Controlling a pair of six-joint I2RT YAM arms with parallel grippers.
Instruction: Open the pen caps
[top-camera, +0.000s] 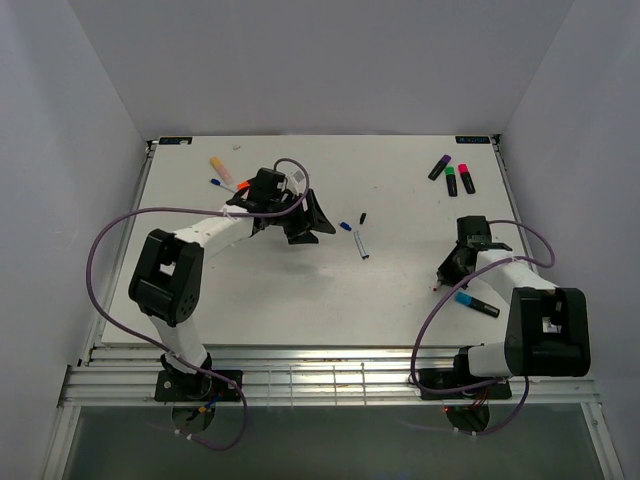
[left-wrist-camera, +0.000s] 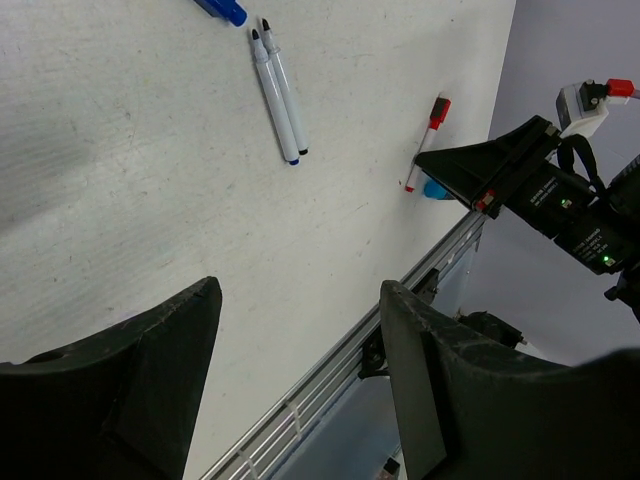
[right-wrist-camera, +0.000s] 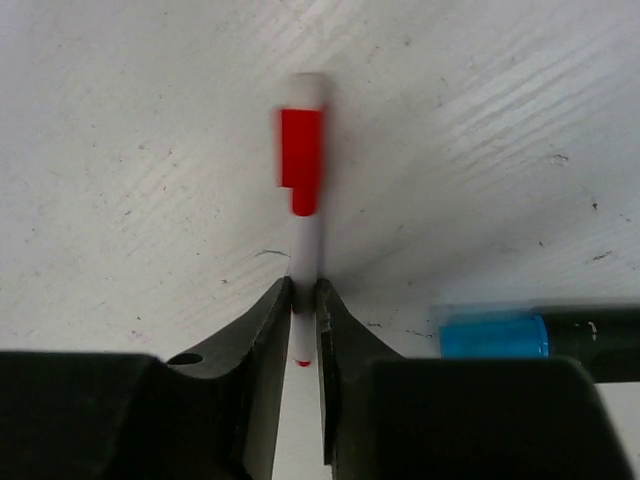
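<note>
By the near right corner of the table (top-camera: 300, 310), the right pincer (right-wrist-camera: 303, 290) is clamped on the white barrel of a thin pen (right-wrist-camera: 306, 245). The pen's long axis runs straight out from the fingertips, with its red cap (right-wrist-camera: 301, 140) at the far end, clear of the jaws. A blue-capped highlighter (right-wrist-camera: 495, 335) lies just beside. Farther up, mid-table, the left pincer (left-wrist-camera: 300, 290) hangs spread and empty, well apart. The cap will likely have to be pulled off along that axis.

Even, diffuse light from above; white table (top-camera: 400, 290) bright throughout. Soft short shadow under left arm (top-camera: 205, 235), top view, centre. Left wrist view: sharp, grey shading toward left edge; near fingers (left-wrist-camera: 130, 390) black, detail lost. Right wrist view: red-capped pen (right-wrist-camera: 302, 160) blurred at upper end, blue cap (right-wrist-camera: 492, 336) soft at lower right.
</note>
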